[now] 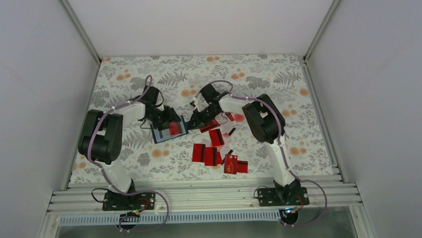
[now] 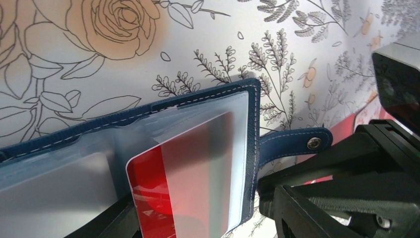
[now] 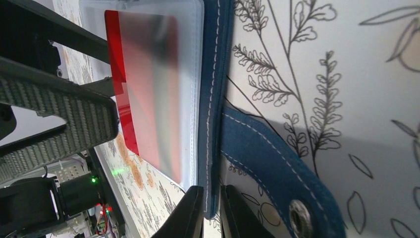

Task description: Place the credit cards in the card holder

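Left wrist view shows a red credit card (image 2: 148, 188) lying mostly inside a clear sleeve (image 2: 240, 148) of the card holder (image 2: 208, 99), which sits open left of centre in the overhead frame, the loose cards (image 1: 214, 153) heaped to its lower right. The left gripper (image 1: 167, 121) stands spread, gripping nothing, while the right gripper (image 3: 212, 210) is pinched on the holder's stitched blue edge. I judge the right should pin that edge flat while the left nudges the card's bare end squarely along the sleeve.
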Motion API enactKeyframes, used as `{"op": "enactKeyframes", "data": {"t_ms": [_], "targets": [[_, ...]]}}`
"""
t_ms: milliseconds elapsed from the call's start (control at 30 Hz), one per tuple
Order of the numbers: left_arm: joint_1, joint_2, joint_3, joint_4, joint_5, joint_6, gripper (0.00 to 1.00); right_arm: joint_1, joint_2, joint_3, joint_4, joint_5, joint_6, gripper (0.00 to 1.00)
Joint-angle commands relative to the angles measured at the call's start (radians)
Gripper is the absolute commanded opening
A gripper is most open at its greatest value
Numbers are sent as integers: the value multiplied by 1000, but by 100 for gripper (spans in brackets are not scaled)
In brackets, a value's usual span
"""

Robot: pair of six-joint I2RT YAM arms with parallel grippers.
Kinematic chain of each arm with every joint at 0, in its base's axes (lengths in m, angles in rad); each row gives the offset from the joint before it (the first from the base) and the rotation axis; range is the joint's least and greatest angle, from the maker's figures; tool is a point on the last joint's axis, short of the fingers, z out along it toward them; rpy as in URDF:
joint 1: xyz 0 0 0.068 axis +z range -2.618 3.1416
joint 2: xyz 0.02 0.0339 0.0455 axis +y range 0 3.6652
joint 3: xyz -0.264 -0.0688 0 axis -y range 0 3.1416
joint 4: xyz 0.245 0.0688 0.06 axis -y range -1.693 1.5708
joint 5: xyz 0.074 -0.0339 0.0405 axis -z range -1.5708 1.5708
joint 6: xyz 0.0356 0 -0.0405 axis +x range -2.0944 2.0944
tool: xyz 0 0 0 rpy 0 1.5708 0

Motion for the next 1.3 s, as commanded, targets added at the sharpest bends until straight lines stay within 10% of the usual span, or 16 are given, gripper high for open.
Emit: {"op": "enactKeyframes", "data": {"t_ms": [0,733,1000,1267], "targets": [[-28,65,27,-134,-143,-62,61,27,12,-31,7,74,23,10],[-142,182,176,-249,-236,-295,69,28,38,12,51,43,77,9],[-153,124,221,-323,-329,-253,99,22,2,18,6,70,54,9],[-153,56,202,-350,-337,-209,100,9,-48,46,-52,103,29,9]]}}
